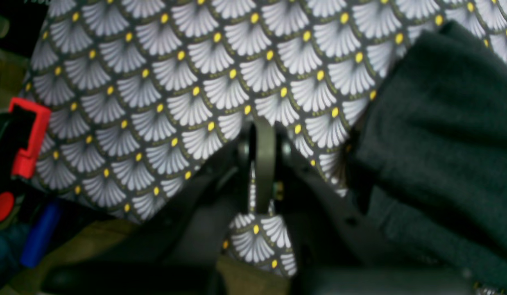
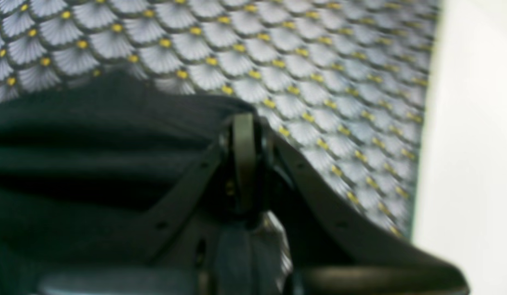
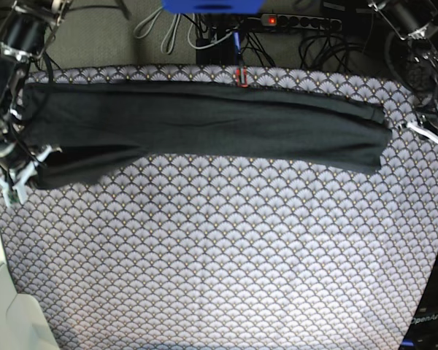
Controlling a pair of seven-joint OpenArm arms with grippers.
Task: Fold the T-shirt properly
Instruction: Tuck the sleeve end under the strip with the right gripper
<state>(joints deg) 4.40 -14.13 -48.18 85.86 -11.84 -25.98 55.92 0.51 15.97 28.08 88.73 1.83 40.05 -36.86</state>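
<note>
Both arms are raised above the table at opposite sides, the left gripper (image 1: 263, 164) with fingers (image 1: 265, 143) pressed together, the right gripper (image 2: 243, 159) also closed.

We see a table covered by a grey scallop-patterned cloth (image 3: 226, 248) with yellow dots. Lying directly on it, along the far edge, the dark charcoal T-shirt (image 3: 204, 124) stretches side to side as a long folded band.

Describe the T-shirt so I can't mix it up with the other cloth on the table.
A scallop-patterned cloth covers the whole table. Across its far half lies the T-shirt, a long band from side to side. It is plain dark charcoal, without the cloth's pale fans and yellow dots.
</note>
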